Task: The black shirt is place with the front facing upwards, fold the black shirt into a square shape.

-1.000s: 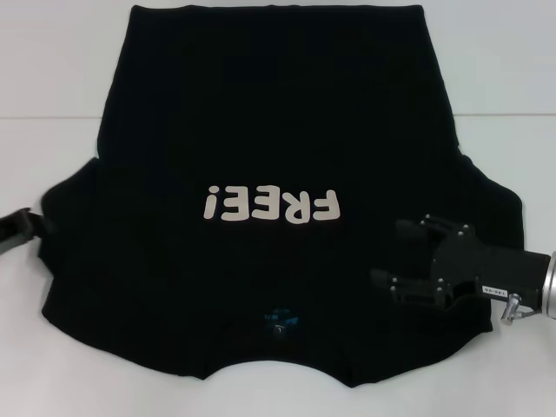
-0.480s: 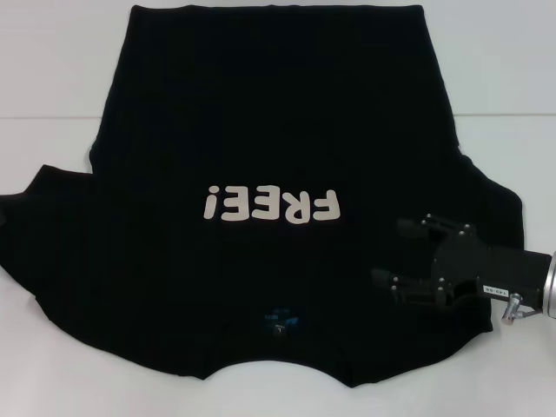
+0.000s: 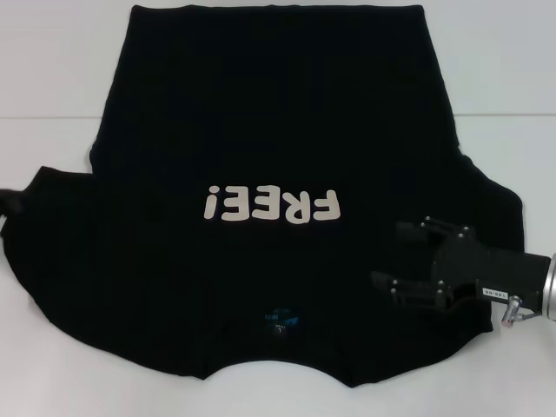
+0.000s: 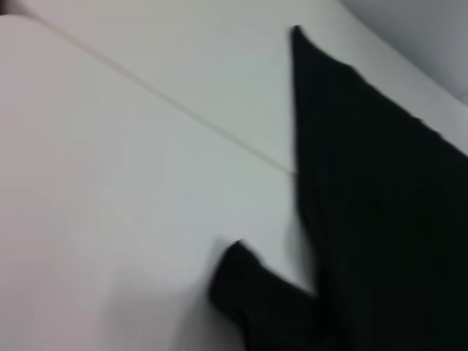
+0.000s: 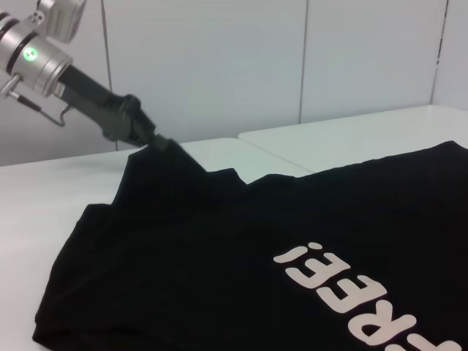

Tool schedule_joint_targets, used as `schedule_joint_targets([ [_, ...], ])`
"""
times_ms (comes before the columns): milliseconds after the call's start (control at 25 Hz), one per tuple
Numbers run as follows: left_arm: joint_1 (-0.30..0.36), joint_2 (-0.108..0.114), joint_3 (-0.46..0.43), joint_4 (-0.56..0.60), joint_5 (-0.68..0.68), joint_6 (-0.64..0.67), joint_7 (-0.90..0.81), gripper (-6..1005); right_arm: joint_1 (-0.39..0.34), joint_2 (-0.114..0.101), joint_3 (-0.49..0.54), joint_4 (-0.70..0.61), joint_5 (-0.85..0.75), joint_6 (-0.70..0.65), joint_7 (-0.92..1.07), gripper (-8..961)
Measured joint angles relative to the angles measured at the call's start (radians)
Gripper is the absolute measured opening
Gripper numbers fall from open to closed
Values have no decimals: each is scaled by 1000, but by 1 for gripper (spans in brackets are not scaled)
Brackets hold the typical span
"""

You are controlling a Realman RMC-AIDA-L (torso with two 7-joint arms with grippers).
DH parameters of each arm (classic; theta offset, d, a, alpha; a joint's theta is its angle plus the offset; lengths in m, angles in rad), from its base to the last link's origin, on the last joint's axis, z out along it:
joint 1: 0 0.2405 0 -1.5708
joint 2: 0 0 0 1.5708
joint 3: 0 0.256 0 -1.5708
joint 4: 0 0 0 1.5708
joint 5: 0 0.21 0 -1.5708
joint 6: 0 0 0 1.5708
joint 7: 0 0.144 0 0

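The black shirt [image 3: 261, 130] lies flat on the white table, front up, with its off-white "FREE!" print [image 3: 271, 205] and the blue neck label [image 3: 280, 321] towards me. My left gripper [image 3: 7, 200] is at the far left edge, at the tip of the left sleeve. In the right wrist view the left gripper [image 5: 162, 144] is pinched on that sleeve corner of the shirt [image 5: 219, 248]. My right gripper [image 3: 391, 254] is open, just above the shirt's right shoulder area. The left wrist view shows the shirt's edge [image 4: 387, 219].
The white table [image 3: 52, 87] has a thin seam [image 3: 43, 117] running across it behind the sleeves. Bare table shows to the left, to the right and beyond the hem. Pale wall panels [image 5: 219, 66] stand past the table.
The left sleeve has been drawn outward to the left and now lies spread. My left gripper moved left to the frame edge with it. The right gripper has barely moved.
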Motion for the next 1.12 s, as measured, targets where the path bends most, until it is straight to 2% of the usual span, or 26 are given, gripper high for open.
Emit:
schedule_joint_targets([
  [240,-41,-33,23,100,0,95,-11,5,-8,0,-3,2,-1,0,0,890],
  [360,-68,-48,89,128,0,128,-36,6,-10,0,-3,9,-1,-1,0,890],
  [560,-96,-79,185,122,0,110,-57,7,-16,0,-3,13,-1,-3,0,889],
  [760,-116,-114,222,81,-2,86,-54,13,-21,1,-3,15,-1,-6,0,888],
  [960,-142,-119,212,-15,-75,118,2,92,-21,0,-3,24,-1,-1,0,887],
  [1120,-135,-114,199,-60,-142,129,36,230,-21,0,-3,24,-1,0,-1,887],
])
